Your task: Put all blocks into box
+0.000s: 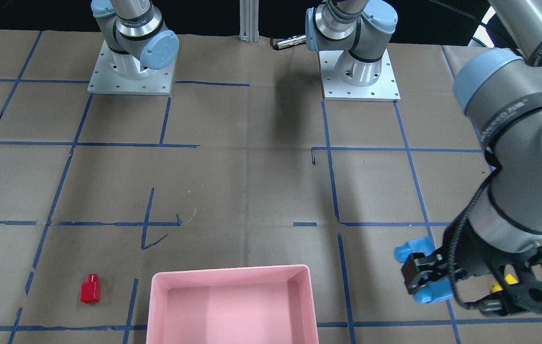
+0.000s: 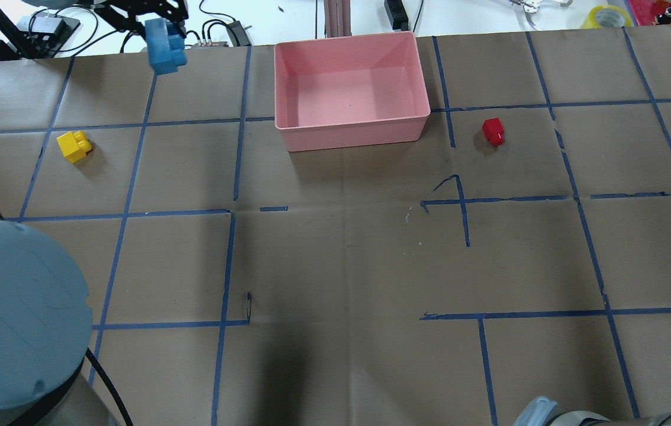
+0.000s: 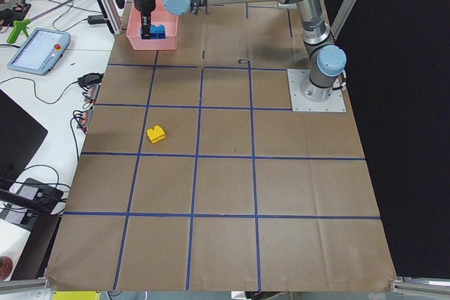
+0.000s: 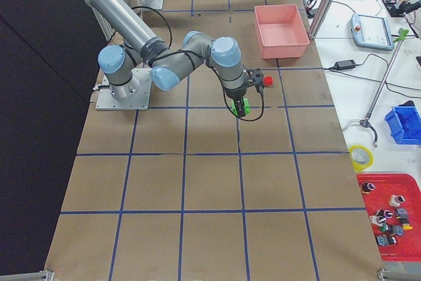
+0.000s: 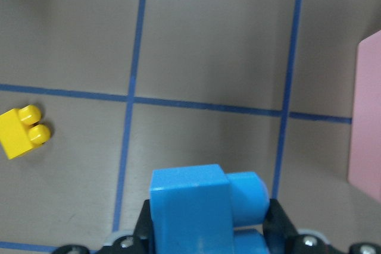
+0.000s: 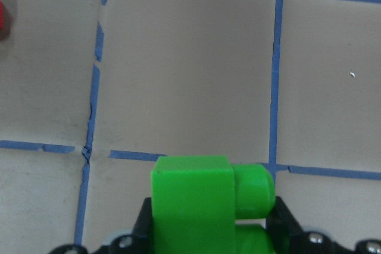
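Jaws pinching, left gripper (image 5: 208, 237) holds blue block (image 5: 189, 201), right gripper (image 6: 209, 237) green block (image 6: 191, 197), above tape-gridded paper (image 2: 341, 248).

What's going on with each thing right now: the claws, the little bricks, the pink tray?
left gripper: shut on the light blue block.
right gripper: shut on the green block.
light blue block: held in the air, not over the box.
green block: held in the air.
yellow block: loose on the table.
red block: loose on the table.
box: upright, empty.
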Tool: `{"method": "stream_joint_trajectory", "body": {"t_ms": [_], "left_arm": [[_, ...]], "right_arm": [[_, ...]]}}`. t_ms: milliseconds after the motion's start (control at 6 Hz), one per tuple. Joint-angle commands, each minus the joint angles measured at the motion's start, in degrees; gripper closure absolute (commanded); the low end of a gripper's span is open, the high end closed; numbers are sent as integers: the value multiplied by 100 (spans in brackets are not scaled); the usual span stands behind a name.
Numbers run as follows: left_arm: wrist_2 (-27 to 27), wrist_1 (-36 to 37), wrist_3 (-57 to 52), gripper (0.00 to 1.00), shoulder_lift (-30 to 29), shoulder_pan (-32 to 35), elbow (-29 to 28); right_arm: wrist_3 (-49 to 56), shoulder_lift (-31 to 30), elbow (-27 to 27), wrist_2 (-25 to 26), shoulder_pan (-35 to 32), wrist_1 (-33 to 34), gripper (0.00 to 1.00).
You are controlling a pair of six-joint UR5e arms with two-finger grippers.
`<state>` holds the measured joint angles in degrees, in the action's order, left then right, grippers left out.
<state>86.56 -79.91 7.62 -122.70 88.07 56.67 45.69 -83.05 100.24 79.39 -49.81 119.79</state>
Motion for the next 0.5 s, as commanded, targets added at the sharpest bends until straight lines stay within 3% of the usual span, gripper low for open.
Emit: {"method": "stream_joint_trajectory", "body": {"t_ms": [0, 333], "left_arm": [[-139, 1, 1001, 76, -848, 770, -925], [-322, 376, 1416, 76, -1543, 1080, -1149]], "right_arm": [[-784, 16, -425, 24, -868, -322, 95], [-1489, 148, -470, -37, -1956, -211, 95]]}}
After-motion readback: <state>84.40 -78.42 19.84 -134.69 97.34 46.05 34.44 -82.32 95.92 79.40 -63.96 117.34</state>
